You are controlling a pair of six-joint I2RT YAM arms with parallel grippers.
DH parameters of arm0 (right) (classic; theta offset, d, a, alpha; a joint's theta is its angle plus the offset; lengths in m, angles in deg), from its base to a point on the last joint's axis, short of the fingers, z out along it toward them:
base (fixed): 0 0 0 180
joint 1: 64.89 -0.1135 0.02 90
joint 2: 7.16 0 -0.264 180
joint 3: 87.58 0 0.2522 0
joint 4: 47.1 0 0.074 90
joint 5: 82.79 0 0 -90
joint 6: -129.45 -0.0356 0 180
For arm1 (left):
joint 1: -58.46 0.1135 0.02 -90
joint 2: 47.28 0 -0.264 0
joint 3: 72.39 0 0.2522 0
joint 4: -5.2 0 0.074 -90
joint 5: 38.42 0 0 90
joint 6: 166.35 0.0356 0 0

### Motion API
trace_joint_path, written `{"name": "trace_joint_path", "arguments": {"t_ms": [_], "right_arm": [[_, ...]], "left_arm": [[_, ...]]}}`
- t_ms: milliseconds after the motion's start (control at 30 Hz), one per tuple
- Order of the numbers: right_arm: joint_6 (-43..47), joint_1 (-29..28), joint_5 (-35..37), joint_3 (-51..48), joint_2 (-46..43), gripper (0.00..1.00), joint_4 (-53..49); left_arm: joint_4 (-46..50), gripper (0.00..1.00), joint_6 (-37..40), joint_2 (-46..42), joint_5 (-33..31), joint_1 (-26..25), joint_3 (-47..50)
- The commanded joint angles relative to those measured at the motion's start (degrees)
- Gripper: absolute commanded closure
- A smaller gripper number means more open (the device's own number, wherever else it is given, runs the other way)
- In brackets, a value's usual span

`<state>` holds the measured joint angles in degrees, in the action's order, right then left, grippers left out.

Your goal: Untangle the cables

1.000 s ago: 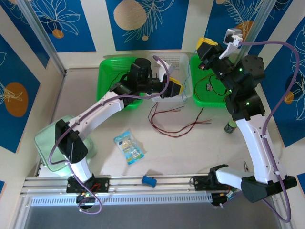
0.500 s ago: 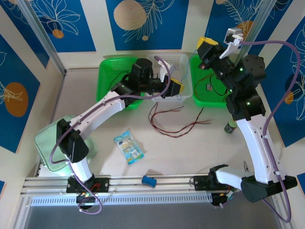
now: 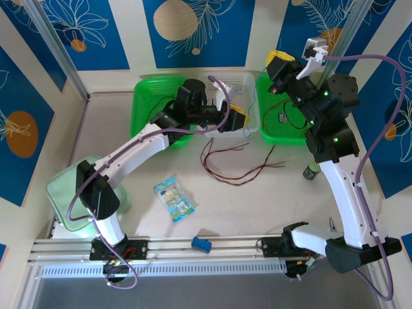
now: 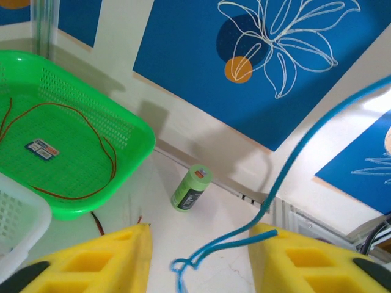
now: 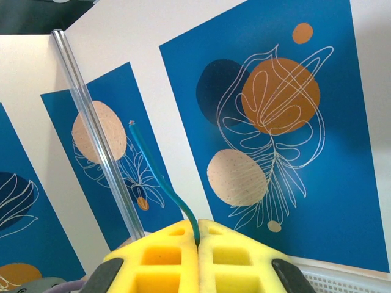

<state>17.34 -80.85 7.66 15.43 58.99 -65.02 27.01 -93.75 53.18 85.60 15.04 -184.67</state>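
Hardly anything moved over the last second. Both arms sit where they were.

Biggest first: on the counter (image 3: 212, 209), the red cables (image 3: 235, 164) lie loose mid-frame, well apart from both grippers. Up in the upper middle there's a white basket (image 3: 248, 82). The green basket (image 3: 273, 135) just to its right has more thin red wire inside.

The left gripper (image 3: 233, 119) hangs over the white basket's right end with its jaws spread part way. A teal cable (image 4: 287, 165) runs between the yellow pads and isn't pinched, though its tip rests against the right-hand pad. The right gripper (image 5: 197, 241), near the top right of the top view, is pressed together on the teal cable, with a short tail sticking up out of it.

My guess on handling is that this stuff is very light, limp and a bit slick, so it'll sag and slide rather than hold a shape. I'd grab close to the small loop (image 4: 181, 266) at the bottom of the left wrist view, not mid-span, and pull gently so the kink doesn't cinch tight.
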Motion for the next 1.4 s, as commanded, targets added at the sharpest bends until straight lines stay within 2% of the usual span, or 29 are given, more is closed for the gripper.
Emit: {"name": "trace_joint_path", "arguments": {"t_ms": [0,100,133,233,333,367,467,500,733,900,1100,1367], "right_arm": [[0.7,-0.2,0.7,1.9,-1.3,1.00,0.1],[0.8,-0.3,0.8,2.0,-1.5,1.00,0.1],[0.9,-0.2,0.9,2.0,-1.5,1.00,-0.1],[1.5,-0.2,1.1,2.2,-1.6,1.00,-0.3],[1.9,-0.1,1.4,2.3,-1.5,1.00,-0.4],[1.8,-0.1,1.4,2.3,-1.6,1.00,-0.4],[1.6,0.0,1.2,2.3,-1.6,1.00,-0.3],[1.5,0.0,1.1,2.4,-1.7,1.00,-0.3],[1.4,0.0,0.6,3.3,-2.8,1.00,-0.7],[5.4,0.0,4.0,3.4,-5.0,1.00,-0.6],[10.9,0.3,8.0,2.8,-6.8,1.00,-0.5],[11.8,2.9,10.0,1.7,-7.3,1.00,-0.7]], "left_arm": [[-1.5,0.66,0.3,-1.6,0.2,-0.4,-0.3],[-1.5,0.81,0.1,-1.3,0.5,-0.5,-0.7],[-1.6,0.83,0.1,-1.3,0.6,-0.4,-0.6],[-2.0,0.83,0.1,-1.6,0.6,-0.5,-0.3],[-1.9,0.76,0.3,-1.8,0.3,-0.4,0.0],[-1.8,0.78,0.3,-1.9,0.2,-0.4,0.0],[-1.6,0.99,0.3,-1.9,0.0,-0.4,-0.1],[-1.4,1.00,0.3,-1.9,-0.3,-0.4,-0.1],[6.8,1.00,-0.1,1.0,-9.9,0.5,-2.6],[8.7,1.00,-2.0,3.0,-14.0,2.0,-0.3],[5.2,1.00,-4.4,2.1,-13.2,3.0,5.3],[2.8,1.00,-4.5,0.2,-11.5,3.1,10.2]]}}
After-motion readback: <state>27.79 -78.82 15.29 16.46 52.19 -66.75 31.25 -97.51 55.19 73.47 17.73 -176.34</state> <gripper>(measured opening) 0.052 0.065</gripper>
